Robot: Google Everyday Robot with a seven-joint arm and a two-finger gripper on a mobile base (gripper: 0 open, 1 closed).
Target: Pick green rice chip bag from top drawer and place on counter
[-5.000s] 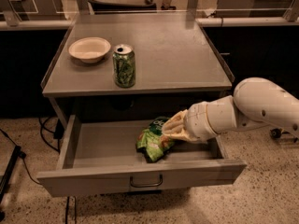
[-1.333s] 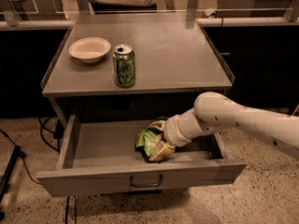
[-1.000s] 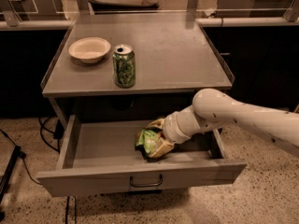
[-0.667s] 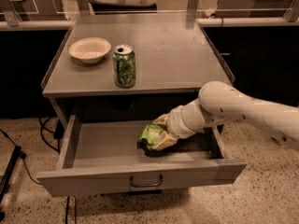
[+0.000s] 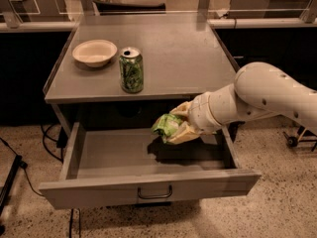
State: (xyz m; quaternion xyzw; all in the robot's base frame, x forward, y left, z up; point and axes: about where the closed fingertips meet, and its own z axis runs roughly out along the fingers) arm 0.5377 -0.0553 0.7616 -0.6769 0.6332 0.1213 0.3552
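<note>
The end effector (image 5: pixel 179 129) grips the bag (image 5: pixel 166 125) above the open drawer (image 5: pixel 99 192), at 5 o'clock from the can (image 5: pixel 131 69). The bag looks light, crinkly and slippery; a pinch across its crumpled middle suits it. The tabletop (image 5: pixel 188 58) is flat, with room at 3 o'clock of the can.

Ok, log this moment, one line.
gripper over top drawer | jaws shut on green rice chip bag | bag lifted | counter: not reached
</note>
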